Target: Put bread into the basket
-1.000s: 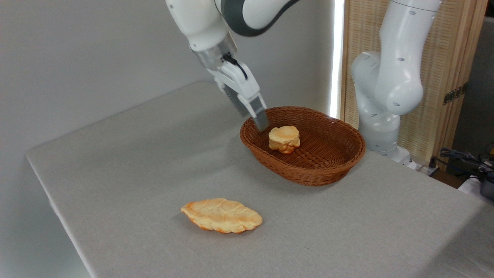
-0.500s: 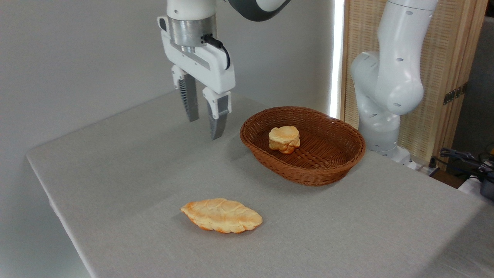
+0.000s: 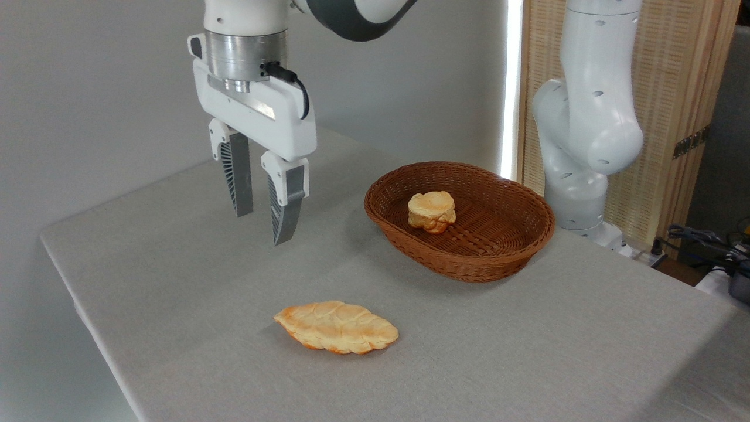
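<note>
Table (image 3: 527,351): grey cloth cover, flat.
Basket (image 3: 498,258): rests on table, right of centre.
Braided loaf (image 3: 337,327): lies on table, near front, apart from basket.

The bread (image 3: 432,211) is golden-orange with a paler top, lying in the brown woven basket (image 3: 469,261). The braided loaf (image 3: 336,327) is golden with orange edges on the plain grey tablecloth (image 3: 527,351). The gripper (image 3: 262,225) is white with grey ribbed fingers (image 3: 284,205).
</note>
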`<state>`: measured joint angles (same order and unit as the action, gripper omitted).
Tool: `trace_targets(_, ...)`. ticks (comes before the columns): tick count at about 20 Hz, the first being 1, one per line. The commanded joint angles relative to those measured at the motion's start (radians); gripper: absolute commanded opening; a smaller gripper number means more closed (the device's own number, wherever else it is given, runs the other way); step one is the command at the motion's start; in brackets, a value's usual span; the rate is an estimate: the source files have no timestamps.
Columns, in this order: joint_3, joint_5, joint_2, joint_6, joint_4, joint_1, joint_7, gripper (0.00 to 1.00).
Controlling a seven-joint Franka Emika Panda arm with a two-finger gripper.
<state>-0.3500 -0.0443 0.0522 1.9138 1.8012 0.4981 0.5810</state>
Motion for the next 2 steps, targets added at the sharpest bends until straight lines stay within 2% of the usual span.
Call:
trace_targets(1, -0.011, 0.001, -0.018, -0.018, -0.031, 0.0, -0.009, 1.0)
trace_targets(2, -0.015, 0.001, -0.018, -0.018, -0.031, 0.0, -0.01, 1.0)
